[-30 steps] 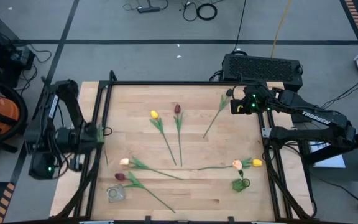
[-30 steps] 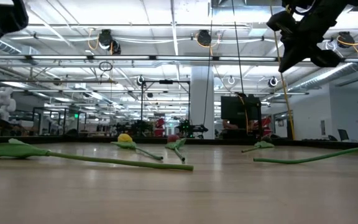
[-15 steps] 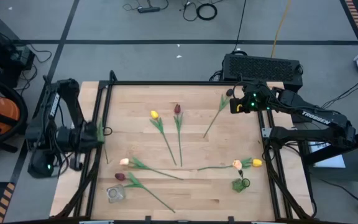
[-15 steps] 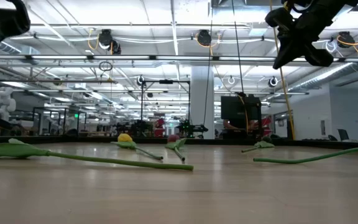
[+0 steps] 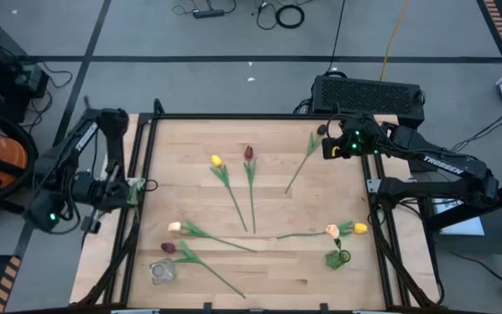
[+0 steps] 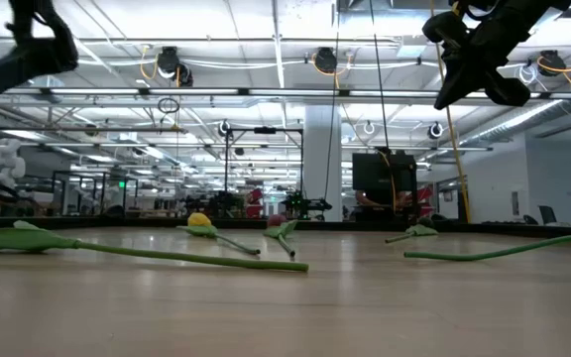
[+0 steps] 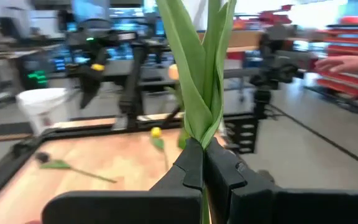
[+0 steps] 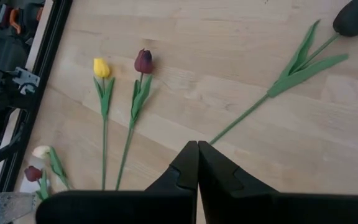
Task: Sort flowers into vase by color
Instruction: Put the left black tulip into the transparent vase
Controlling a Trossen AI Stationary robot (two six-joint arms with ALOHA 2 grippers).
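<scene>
Currently wooden table (image 5: 312, 253) carrying loose flowers (image 5: 234, 196) across its middle, left gripper (image 5: 132, 191) sitting at table's left rail, clamping a green stem (image 7: 199, 68), right gripper (image 5: 328, 150) hovering closed and empty near far right corner, above a tulip stem (image 8: 272, 93)
</scene>
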